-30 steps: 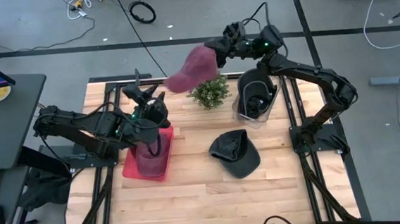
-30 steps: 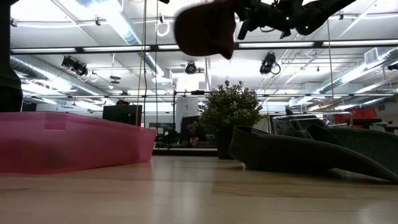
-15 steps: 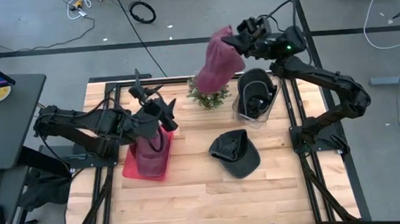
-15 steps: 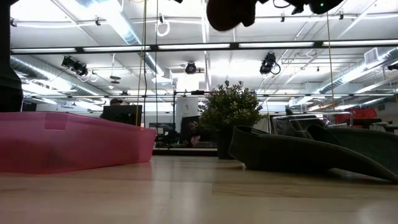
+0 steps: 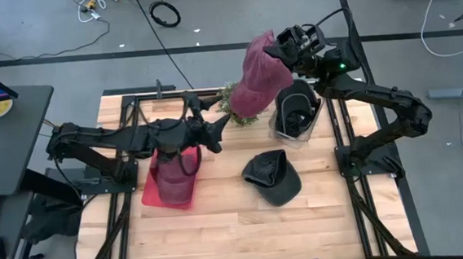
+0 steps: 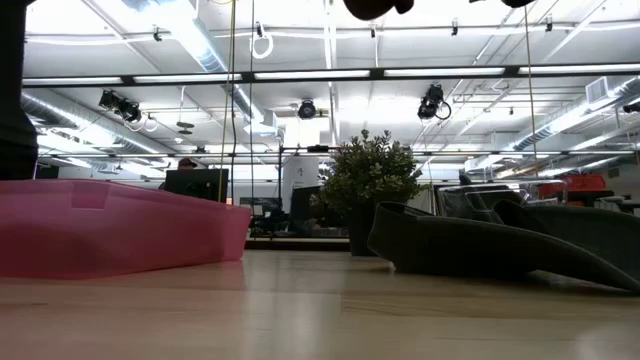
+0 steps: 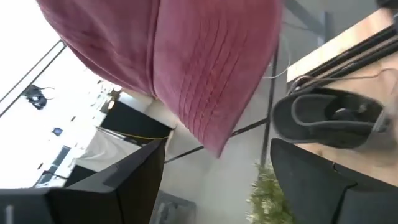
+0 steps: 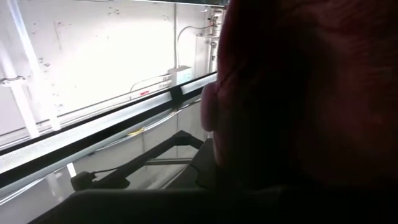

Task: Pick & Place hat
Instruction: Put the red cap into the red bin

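Observation:
A maroon hat (image 5: 257, 77) hangs high above the table's far edge, with my right gripper (image 5: 281, 51) shut on it. It fills the right half of the right wrist view (image 8: 298, 93), and its lowest tip shows at the top of the low view (image 6: 378, 5). My left gripper (image 5: 221, 122) stands open and level, pointing at the hat's lower end from the left. In the left wrist view the hat (image 7: 186, 62) hangs beyond the two spread fingers, with nothing between them. A pink bin (image 5: 172, 181) lies under the left arm. My right gripper holds the hat by its upper edge (image 5: 270, 52), coming at it from the table's right side. The hat covers the fingers in the right wrist view, so the kind of hold does not show. The hat hangs slack below the fingers, clear of the table.
A dark grey cap (image 5: 272, 176) lies on the table right of centre. A clear container (image 5: 297, 113) with a black cap in it stands at the far right. A small plant (image 5: 235, 111) stands half hidden under the hanging hat. The pink bin holds something dark red.
My right gripper has risen and gone toward the table's right edge with the hat. The hat stretched out to the left before and now hangs down below the fingers. My left gripper has swung from above the pink bin toward the hat, turning as it went.

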`<act>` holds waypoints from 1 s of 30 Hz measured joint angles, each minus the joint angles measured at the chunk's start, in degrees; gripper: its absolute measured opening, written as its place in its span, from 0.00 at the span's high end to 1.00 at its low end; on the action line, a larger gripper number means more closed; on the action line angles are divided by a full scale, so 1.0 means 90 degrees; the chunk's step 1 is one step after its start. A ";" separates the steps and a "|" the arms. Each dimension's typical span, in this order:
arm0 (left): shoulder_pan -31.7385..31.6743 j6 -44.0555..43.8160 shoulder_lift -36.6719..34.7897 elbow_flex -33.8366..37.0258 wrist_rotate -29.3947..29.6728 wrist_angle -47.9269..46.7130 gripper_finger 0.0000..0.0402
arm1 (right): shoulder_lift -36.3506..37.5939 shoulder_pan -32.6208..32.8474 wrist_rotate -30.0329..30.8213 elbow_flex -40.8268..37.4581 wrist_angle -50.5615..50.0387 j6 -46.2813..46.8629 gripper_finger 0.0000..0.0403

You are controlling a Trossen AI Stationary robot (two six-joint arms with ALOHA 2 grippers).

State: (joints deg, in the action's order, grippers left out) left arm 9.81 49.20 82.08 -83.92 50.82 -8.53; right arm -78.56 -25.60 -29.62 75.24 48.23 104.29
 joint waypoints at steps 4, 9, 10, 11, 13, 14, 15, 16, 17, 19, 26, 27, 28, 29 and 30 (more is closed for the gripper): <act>-0.0197 0.0156 0.0153 -0.0001 -0.0059 0.0443 0.26 | 0.0000 0.0242 0.0215 0.0000 0.0100 0.0000 1.00; -0.0305 0.0186 0.0252 0.0003 -0.0299 0.0829 0.26 | 0.0000 0.0293 0.0253 0.0000 0.0091 0.0000 1.00; -0.0303 0.0186 0.0246 0.0002 -0.0341 0.0978 0.27 | 0.0000 0.0293 0.0257 0.0000 0.0083 -0.0004 1.00; -0.0317 0.0207 0.0239 0.0000 -0.0325 0.1109 0.27 | 0.0000 0.0293 0.0278 0.0000 0.0078 -0.0026 1.00; -0.0324 0.0330 0.0239 0.0000 -0.0221 0.1430 0.29 | 0.0000 0.0293 0.0291 0.0000 0.0075 -0.0024 1.00; -0.0325 0.0462 0.0239 0.0000 -0.0155 0.1596 0.31 | 0.0000 0.0285 0.0291 0.0000 0.0075 -0.0044 1.00; -0.0329 0.0573 0.0239 0.0000 -0.0125 0.1790 0.33 | 0.0000 0.0266 0.0291 0.0000 0.0075 -0.0044 1.00; -0.0329 0.0672 0.0239 0.0000 -0.0125 0.1971 0.36 | 0.0000 0.0249 0.0291 0.0000 0.0075 -0.0044 1.00; -0.0324 0.0783 0.0239 0.0000 -0.0151 0.2120 0.38 | 0.0000 0.0230 0.0291 0.0000 0.0069 -0.0045 1.00; -0.0296 0.0978 0.0239 0.0000 -0.0204 0.2352 0.45 | 0.0000 0.0212 0.0289 0.0000 0.0031 -0.0049 1.00; -0.0273 0.1161 0.0239 0.0000 -0.0224 0.2454 0.73 | -0.0002 0.0182 0.0184 0.0000 0.0007 -0.0018 1.00; -0.0275 0.1177 0.0239 0.0000 -0.0220 0.2457 0.76 | -0.0002 0.0182 0.0182 0.0000 0.0007 -0.0017 1.00; -0.0278 0.1182 0.0239 0.0000 -0.0220 0.2455 0.80 | -0.0002 0.0182 0.0179 0.0000 0.0007 -0.0017 1.00; -0.0278 0.1185 0.0239 0.0000 -0.0220 0.2453 0.83 | -0.0002 0.0182 0.0179 0.0000 0.0007 -0.0017 1.00; -0.0278 0.1199 0.0239 0.0000 -0.0220 0.2453 0.86 | -0.0002 0.0182 0.0179 0.0000 0.0005 -0.0017 1.00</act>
State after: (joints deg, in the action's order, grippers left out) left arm 7.31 59.99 84.23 -83.92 48.84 13.55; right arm -78.59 -23.97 -28.01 75.24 48.27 104.14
